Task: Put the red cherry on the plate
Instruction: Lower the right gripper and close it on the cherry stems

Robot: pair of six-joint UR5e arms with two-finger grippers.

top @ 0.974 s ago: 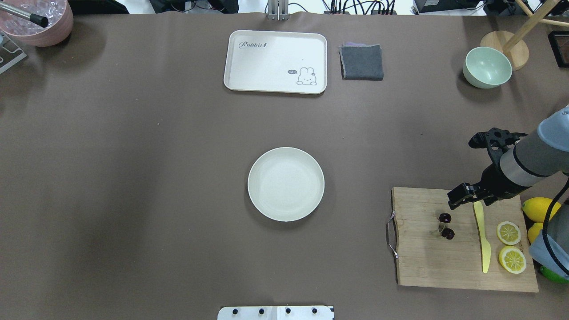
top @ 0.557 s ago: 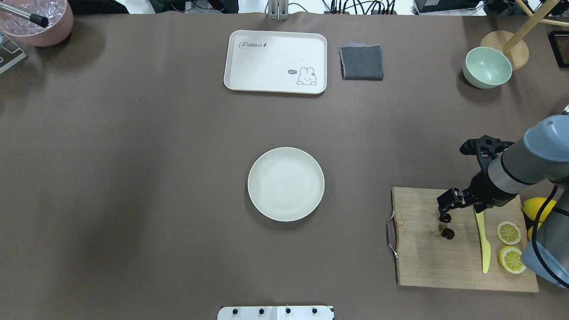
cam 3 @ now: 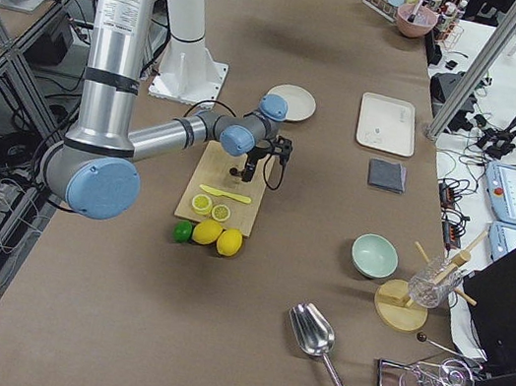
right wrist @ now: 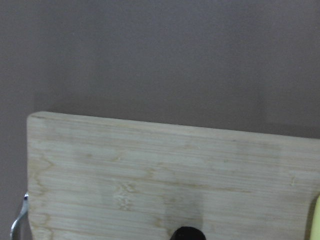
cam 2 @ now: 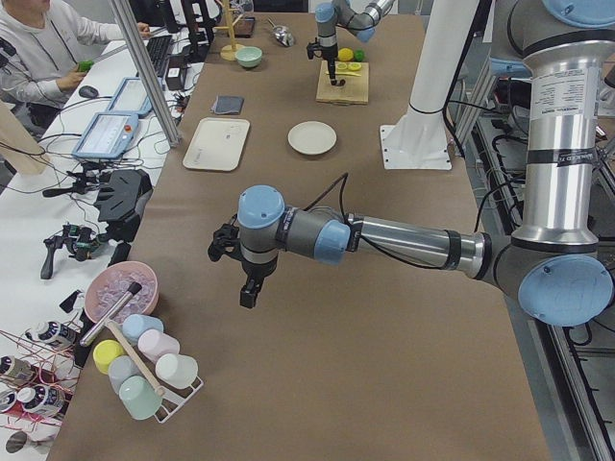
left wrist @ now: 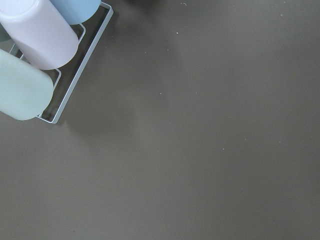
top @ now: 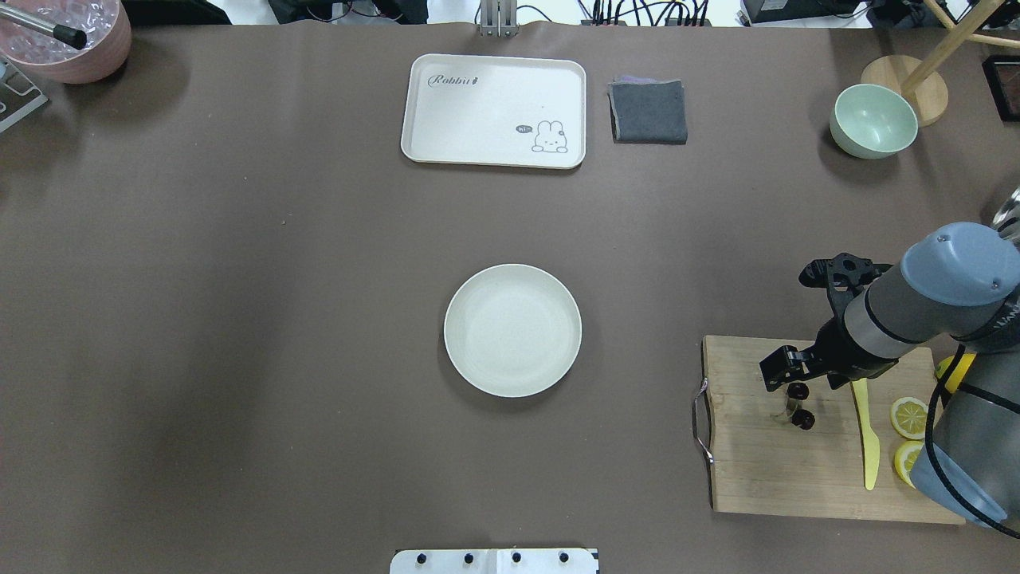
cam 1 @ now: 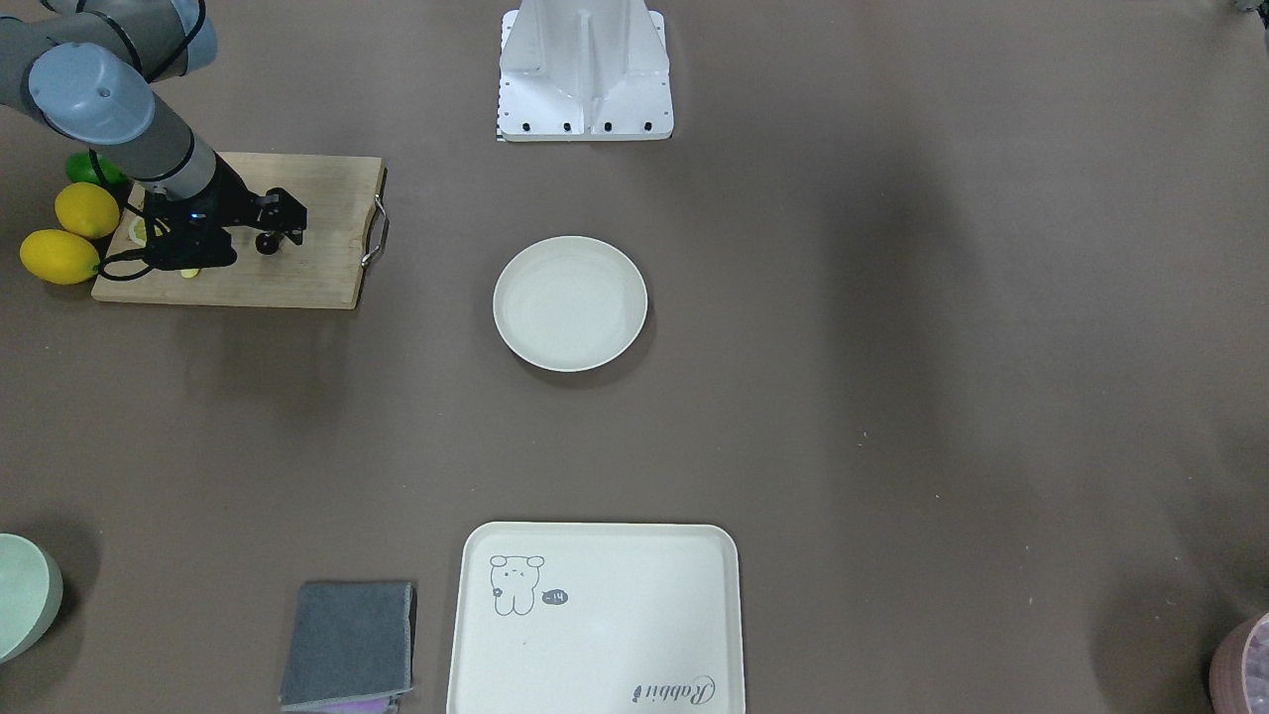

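The right gripper [top: 785, 376], opening unclear, hung over the red cherry [top: 804, 418], seemingly aligning a grasp bound for the plate [top: 512, 330] at left.

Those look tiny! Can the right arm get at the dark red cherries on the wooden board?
Probably yes: the right gripper hangs just over the glossy dark maroon cherries on the wooden cutting board, nothing between; the yellow knife lies aside.

The right tool [top: 785, 381] half-hides red cherry [top: 804, 418]; jaw gap unreadable.
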